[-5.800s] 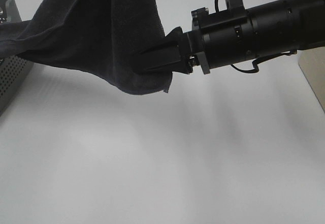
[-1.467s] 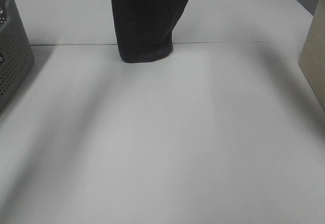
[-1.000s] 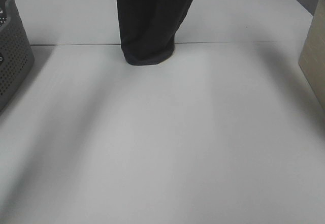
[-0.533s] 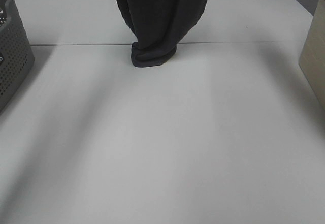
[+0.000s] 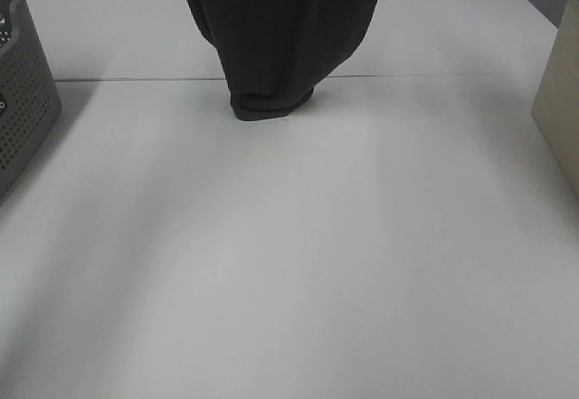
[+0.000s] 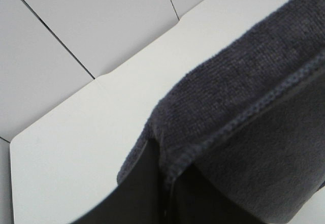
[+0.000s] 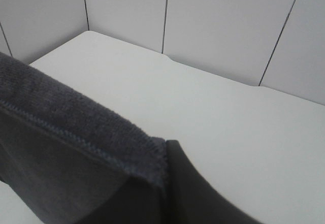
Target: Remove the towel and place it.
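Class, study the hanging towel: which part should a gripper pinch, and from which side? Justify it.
Pinch the towel at its hemmed edge, near a corner, coming from the outer end. It hangs long, lower end bunched on the table; the flat stitched hem is thin enough to clamp.

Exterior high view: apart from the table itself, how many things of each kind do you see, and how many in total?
dark charcoal towel: 1
grey perforated basket: 1
beige object at the right edge, kind unclear: 1
Total: 3
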`<act>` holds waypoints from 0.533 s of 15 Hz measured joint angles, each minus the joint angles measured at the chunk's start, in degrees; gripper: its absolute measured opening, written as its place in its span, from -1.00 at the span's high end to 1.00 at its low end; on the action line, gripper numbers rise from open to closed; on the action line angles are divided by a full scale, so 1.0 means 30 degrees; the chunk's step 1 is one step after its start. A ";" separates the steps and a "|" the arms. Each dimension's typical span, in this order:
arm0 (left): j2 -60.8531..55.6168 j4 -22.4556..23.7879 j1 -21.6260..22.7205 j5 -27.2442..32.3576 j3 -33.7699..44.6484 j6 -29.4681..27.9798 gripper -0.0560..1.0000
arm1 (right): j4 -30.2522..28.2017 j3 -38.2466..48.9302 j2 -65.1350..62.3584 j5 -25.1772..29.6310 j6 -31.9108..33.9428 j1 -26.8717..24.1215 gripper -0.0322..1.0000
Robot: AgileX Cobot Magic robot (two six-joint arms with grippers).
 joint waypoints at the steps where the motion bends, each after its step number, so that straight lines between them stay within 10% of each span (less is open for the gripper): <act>1: -0.0172 -0.0019 -0.0019 0.0573 0.0000 -0.0019 0.88 | 0.0134 0.0000 -0.0115 0.0038 -0.0019 0.0000 0.93; 8: -0.0172 0.1719 -0.0191 -0.0649 -0.0057 -0.3266 0.88 | 0.0363 0.0000 -0.0306 -0.2578 -0.0592 0.0019 0.93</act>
